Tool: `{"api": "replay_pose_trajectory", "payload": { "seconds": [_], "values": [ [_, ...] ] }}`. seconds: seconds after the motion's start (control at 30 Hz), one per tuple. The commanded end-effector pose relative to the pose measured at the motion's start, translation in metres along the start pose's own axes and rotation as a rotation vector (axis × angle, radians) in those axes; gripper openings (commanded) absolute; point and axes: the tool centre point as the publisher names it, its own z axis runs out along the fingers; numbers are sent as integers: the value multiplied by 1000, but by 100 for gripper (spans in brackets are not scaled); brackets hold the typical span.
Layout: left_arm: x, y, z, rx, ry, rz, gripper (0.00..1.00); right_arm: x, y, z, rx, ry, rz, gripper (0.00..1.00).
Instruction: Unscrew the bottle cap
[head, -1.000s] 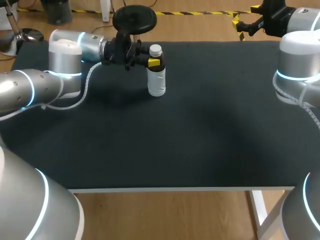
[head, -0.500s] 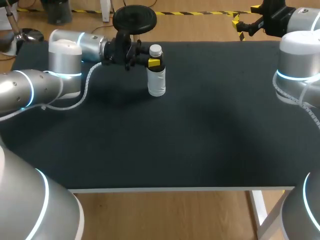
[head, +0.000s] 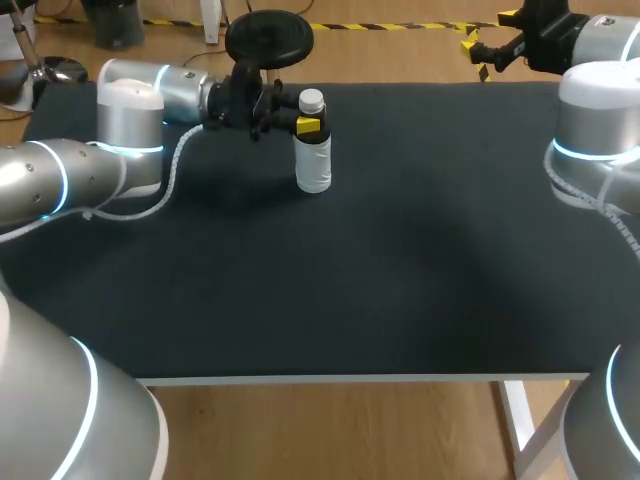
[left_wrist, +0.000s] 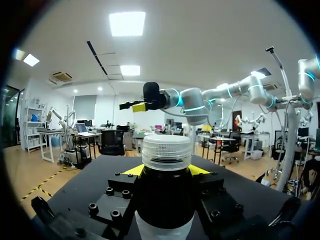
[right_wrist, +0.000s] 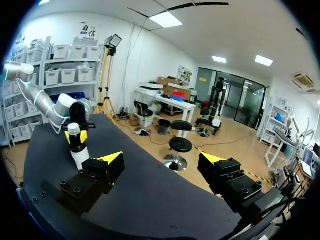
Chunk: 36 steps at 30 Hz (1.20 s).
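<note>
Dark table (head: 420, 250) carries bottle (head: 313, 165), seemingly clamped by left pincer (head: 307, 125).

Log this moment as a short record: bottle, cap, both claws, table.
bottle: upright on the table, toward the middle of its far side
cap: white, on the bottle, not yet off
left claw: shut on the bottle just below the cap, gripping from the side
right claw: open, empty, far from the bottle, near the table's far right edge
table: dark top
</note>
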Motion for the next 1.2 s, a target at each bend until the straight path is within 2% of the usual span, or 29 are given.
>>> {"api": "replay_pose_trajectory", "payload": {
  "seconds": [0.03,0.33,0.63,0.87,1.2],
  "values": [
    [2,-1,0,-2,-4,2,0,16,2,10,-48,26,3,100],
    [2,-1,0,-2,-4,2,0,75,13,31,-173,74,67,100],
    [2,-1,0,-2,-4,2,0,139,23,51,-227,98,116,100],
    [2,-1,0,-2,-4,2,0,175,28,66,-239,121,128,100],
    [2,-1,0,-2,-4,2,0,213,29,91,-241,170,166,100]
  ]
}}
